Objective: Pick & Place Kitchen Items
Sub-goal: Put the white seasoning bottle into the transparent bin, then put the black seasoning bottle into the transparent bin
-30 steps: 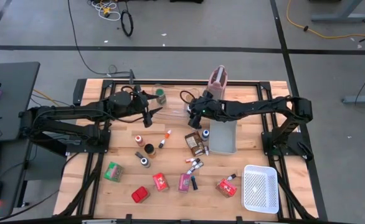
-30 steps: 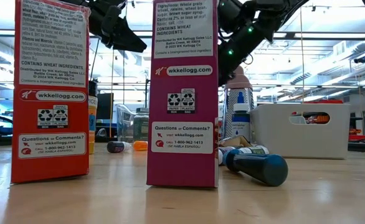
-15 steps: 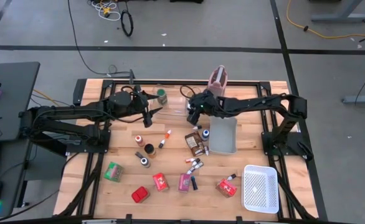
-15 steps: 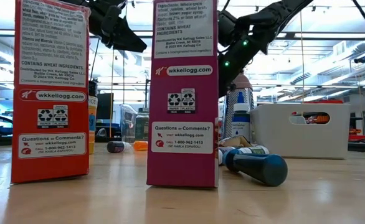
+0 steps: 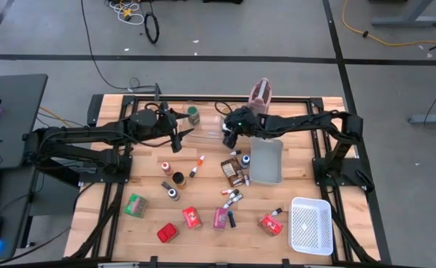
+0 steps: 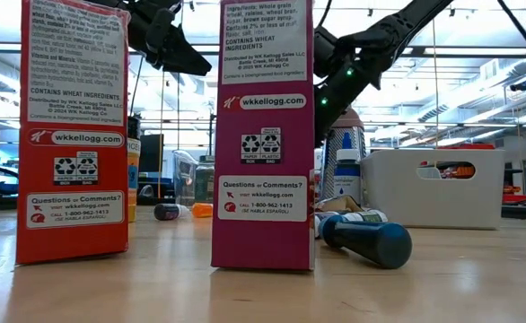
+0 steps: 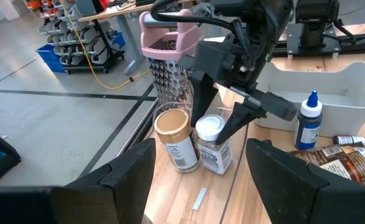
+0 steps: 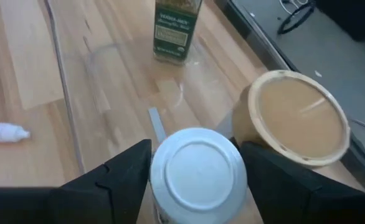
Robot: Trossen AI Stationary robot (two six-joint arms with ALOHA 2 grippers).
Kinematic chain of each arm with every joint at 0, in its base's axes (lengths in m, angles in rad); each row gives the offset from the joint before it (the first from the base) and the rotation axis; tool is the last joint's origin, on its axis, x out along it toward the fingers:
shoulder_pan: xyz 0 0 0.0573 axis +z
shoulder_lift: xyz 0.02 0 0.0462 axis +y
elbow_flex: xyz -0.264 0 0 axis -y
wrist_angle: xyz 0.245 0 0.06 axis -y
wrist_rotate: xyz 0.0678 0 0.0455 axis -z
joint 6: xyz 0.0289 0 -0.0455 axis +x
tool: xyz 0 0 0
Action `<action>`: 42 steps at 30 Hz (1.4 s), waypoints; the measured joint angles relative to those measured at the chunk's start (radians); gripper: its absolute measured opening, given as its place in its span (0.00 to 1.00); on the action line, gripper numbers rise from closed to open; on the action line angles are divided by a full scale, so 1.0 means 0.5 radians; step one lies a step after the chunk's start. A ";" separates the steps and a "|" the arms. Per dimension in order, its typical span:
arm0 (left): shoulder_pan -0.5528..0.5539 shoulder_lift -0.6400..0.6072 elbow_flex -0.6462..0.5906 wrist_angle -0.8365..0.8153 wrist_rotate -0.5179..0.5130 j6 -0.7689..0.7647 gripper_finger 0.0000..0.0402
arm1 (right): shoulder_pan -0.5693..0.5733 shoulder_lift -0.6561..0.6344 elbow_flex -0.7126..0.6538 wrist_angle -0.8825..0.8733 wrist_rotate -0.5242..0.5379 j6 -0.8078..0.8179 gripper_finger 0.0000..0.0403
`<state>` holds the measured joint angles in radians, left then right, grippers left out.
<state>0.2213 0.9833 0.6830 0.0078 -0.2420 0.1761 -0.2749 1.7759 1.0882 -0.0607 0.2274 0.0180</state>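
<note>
**Right gripper straddles white-lidded jar**

The right gripper [image 7: 223, 121] hangs over the white-lidded spice jar [image 8: 197, 167], fingers spread to either side of it and no longer closed on it. Just beside the jar stands a tan-lidded jar [image 8: 296, 118]; beyond the fingers stands a green-labelled jar [image 8: 177, 28]. The left gripper [image 5: 179, 138] hovers nearby, open and empty.
</note>
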 joint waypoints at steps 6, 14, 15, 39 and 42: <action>0.000 0.000 0.000 -0.006 0.012 -0.008 0.65 | 0.021 -0.014 -0.002 0.080 -0.006 -0.014 0.69; -0.008 0.000 0.000 -0.145 0.695 -0.063 0.65 | 0.094 -0.129 -0.002 0.169 -0.007 -0.068 0.67; -0.017 0.000 0.000 -0.182 0.825 -0.065 0.65 | 0.104 -0.138 -0.002 0.178 -0.011 -0.064 0.67; -0.854 0.141 0.004 -0.649 0.408 -0.454 0.65 | 0.319 -0.145 -0.004 0.244 -0.022 -0.106 0.65; -0.894 0.267 -0.001 -0.693 0.381 -0.532 0.65 | 0.331 -0.145 -0.005 0.261 -0.022 -0.107 0.65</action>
<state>-0.2258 1.1169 0.6827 -0.3385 -0.0516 -0.0898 -0.1091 1.7035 1.0859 0.0696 0.2163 -0.0353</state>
